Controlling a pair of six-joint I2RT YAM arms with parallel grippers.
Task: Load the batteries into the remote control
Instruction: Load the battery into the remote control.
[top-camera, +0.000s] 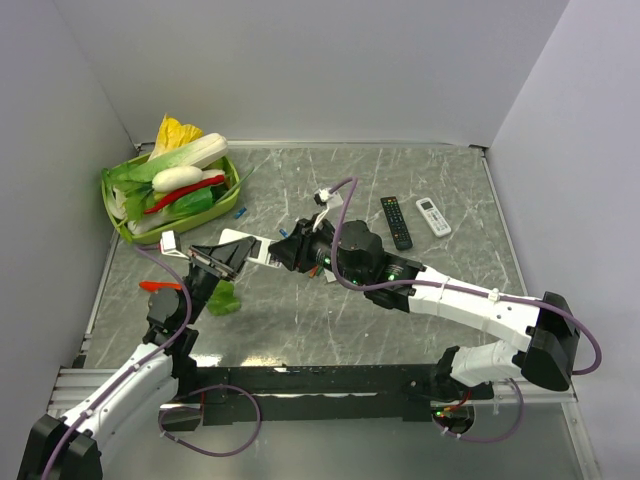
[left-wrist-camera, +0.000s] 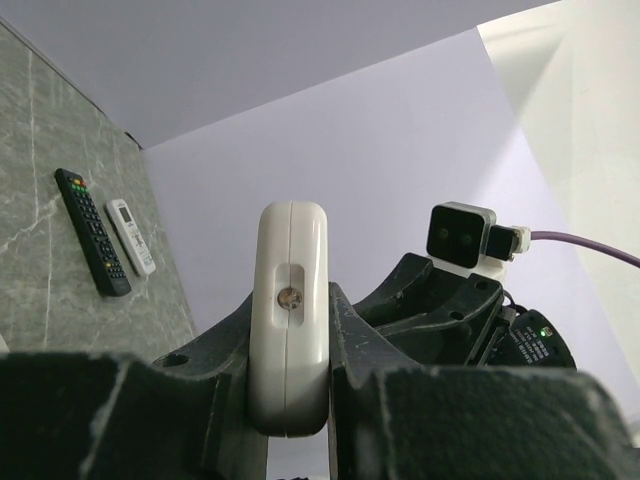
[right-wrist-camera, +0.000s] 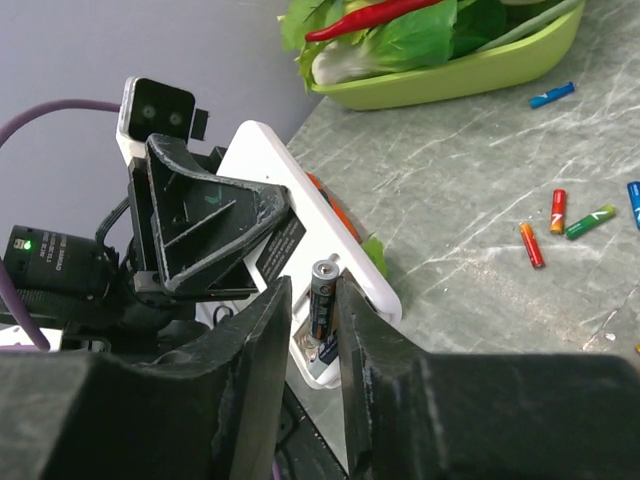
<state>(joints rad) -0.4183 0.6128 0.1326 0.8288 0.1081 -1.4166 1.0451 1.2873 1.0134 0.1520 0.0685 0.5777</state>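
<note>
Remote control (left-wrist-camera: 289, 320) is pinched in the left gripper (left-wrist-camera: 290, 375). The right gripper (right-wrist-camera: 315, 300), jaws slightly parted, straddles a battery (right-wrist-camera: 323, 290) in its compartment. Beyond the remote, a green basket (right-wrist-camera: 450, 85) holds vegetables (right-wrist-camera: 400, 40).

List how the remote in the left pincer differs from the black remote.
The held remote is white and stubby; the black remote is slim. The held remote is clamped in the left pincer, off the table; the black remote lies flat on it. The held remote's back is open, a battery inside; the black remote shows its buttons. Both are rectangular.
</note>
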